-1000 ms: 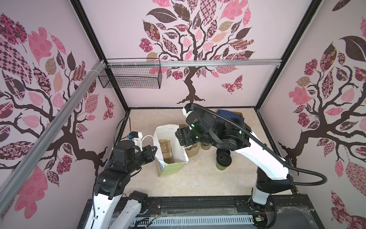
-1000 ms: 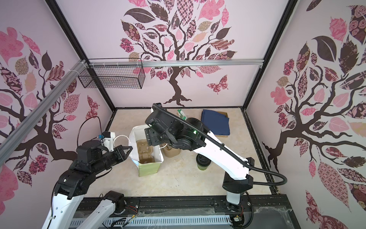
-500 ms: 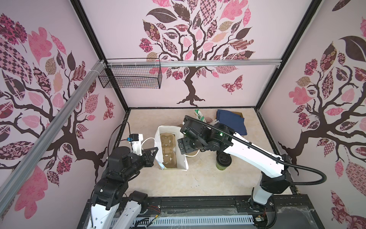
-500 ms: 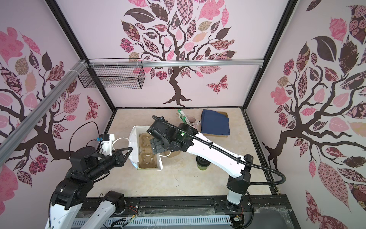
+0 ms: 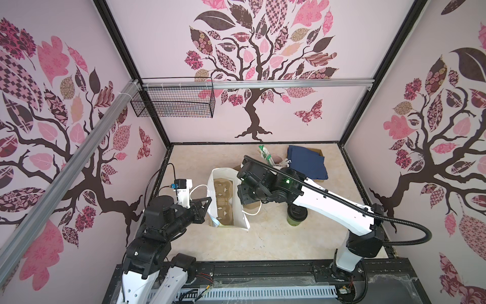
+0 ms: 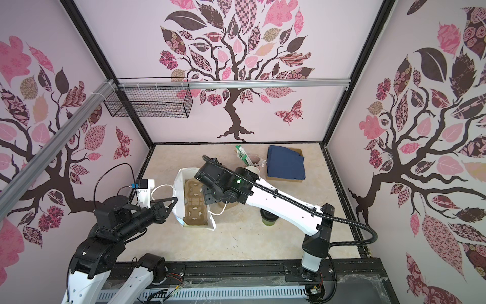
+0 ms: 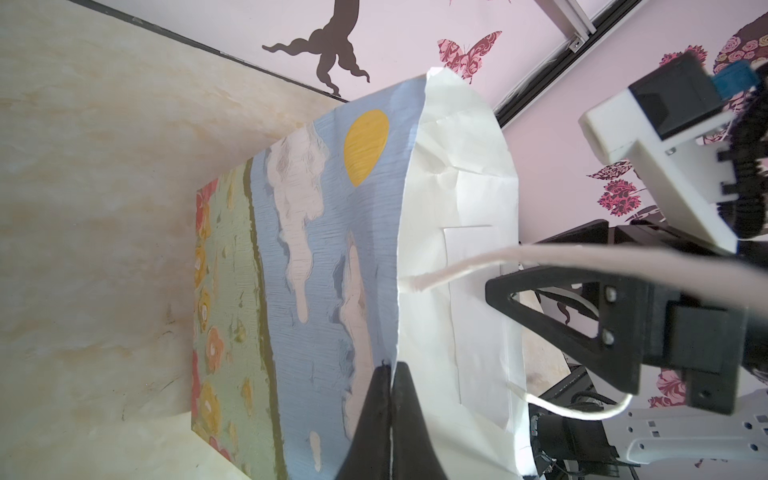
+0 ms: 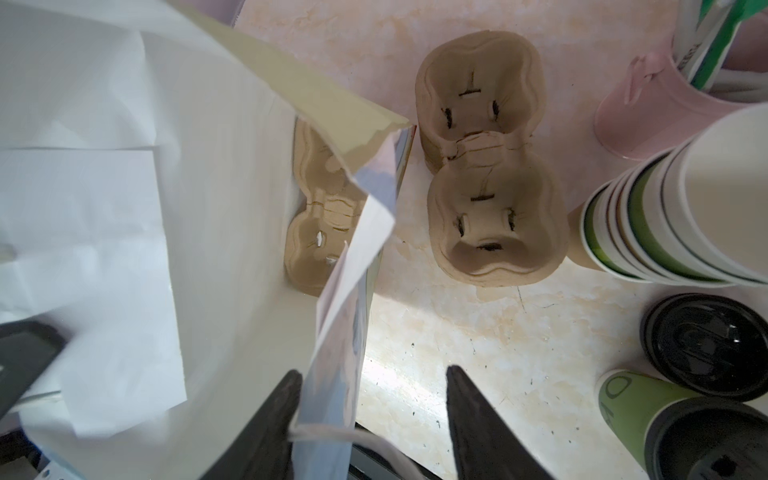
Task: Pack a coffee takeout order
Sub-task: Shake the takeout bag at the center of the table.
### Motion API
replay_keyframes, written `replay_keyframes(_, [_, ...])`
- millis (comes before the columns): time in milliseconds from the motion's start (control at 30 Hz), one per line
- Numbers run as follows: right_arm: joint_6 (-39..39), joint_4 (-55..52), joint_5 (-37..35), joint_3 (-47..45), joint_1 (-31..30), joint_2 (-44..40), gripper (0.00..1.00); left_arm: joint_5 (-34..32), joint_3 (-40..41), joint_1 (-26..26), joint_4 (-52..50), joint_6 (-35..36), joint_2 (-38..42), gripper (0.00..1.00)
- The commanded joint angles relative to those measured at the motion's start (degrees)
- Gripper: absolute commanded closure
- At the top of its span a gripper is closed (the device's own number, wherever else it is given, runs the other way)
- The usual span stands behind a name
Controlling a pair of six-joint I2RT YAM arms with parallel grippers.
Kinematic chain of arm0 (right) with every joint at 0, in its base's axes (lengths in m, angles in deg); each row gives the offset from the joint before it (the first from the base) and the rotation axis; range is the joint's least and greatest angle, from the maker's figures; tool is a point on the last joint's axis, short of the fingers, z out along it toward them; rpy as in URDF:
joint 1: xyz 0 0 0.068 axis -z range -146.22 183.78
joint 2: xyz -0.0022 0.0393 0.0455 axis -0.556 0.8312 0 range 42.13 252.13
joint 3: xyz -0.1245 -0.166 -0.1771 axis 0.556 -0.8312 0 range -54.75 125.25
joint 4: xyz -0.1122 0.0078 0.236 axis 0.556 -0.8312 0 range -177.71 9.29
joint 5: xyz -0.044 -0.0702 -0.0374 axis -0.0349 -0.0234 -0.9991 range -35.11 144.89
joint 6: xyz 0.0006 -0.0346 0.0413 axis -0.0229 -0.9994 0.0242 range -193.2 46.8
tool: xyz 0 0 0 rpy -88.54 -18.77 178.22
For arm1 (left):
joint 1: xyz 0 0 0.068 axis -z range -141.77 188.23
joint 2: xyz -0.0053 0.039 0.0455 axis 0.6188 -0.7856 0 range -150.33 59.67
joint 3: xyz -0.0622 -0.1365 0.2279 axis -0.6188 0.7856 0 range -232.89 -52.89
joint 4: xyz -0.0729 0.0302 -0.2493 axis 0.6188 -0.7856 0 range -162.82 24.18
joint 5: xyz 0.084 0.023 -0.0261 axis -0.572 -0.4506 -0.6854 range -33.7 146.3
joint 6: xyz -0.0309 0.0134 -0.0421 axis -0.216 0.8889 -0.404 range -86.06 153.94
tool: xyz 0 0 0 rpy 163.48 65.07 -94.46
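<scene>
The bag (image 7: 332, 249) is thin, creased paper, white inside. Its outside is printed with blue sky, clouds, a yellow disc and flowers, and its handles are white twisted cord. The left gripper (image 7: 390, 368) has its black tapered fingers pressed together on the bag's rim, pinching the paper.

Below that pinch, flat on the bag's bottom, lies the carrier (image 5: 223, 200). It is tan moulded pulp with two rounded wells and small slits.

The right gripper (image 8: 374, 372) stands partly spread at the opposite rim. One finger (image 8: 282, 411) is just inside the bag wall and the other hangs over the beige, marbled table (image 8: 457, 332). The wall and a cord handle run between them unclamped.

Ahead of this gripper, outside the bag, sits a stack of similar carriers (image 8: 478, 178). On its outer-finger side is the cup (image 8: 631, 403), olive-green paper with a round black lid. The napkin (image 5: 306, 163), navy and folded, lies well beyond the right gripper.
</scene>
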Motion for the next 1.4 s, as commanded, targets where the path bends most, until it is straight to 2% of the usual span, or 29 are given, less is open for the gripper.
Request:
replay_keyframes(0, [0.5, 1.7, 0.7, 1.1, 0.2, -0.3, 0.54, 1.1, 0.9, 0.0, 2.4, 1.0, 0.9, 1.00])
replay_keyframes(200, [0.2, 3.4, 2.3, 0.3, 0.2, -1.2, 0.78, 0.6, 0.9, 0.0, 2.3, 1.2, 1.4, 1.00])
replay_keyframes(333, [-0.5, 5.8, 4.0, -1.8, 0.1, -2.6, 1.00, 0.1, 1.5, 0.0, 3.3, 1.9, 1.9, 1.00])
replay_keyframes(467, [-1.7, 10.2, 4.8, -5.4, -0.1, -5.6, 1.00, -0.6, 2.3, 0.0, 4.8, 2.3, 2.5, 1.00])
replay_keyframes(667, [-4.4, 16.1, 4.1, -9.0, -1.6, -9.8, 1.00, -4.1, 1.2, 0.0, 1.3, 3.3, 2.5, 1.00])
replay_keyframes(1033, [-4.5, 18.8, 6.3, -11.8, -2.2, -10.5, 1.00, -4.7, -1.3, 0.0, -4.7, 3.8, 2.1, 1.00])
replay_keyframes(1267, [-1.7, 12.3, 9.5, -5.5, -1.9, -6.8, 1.00, -6.8, -9.9, 0.0, -15.2, -4.6, -5.7, 1.00])
replay_keyframes(1367, [-1.1, 8.8, 10.8, -2.2, -1.8, -5.2, 1.00, -5.1, -13.5, 0.0, -19.3, -6.8, -9.4, 1.00])
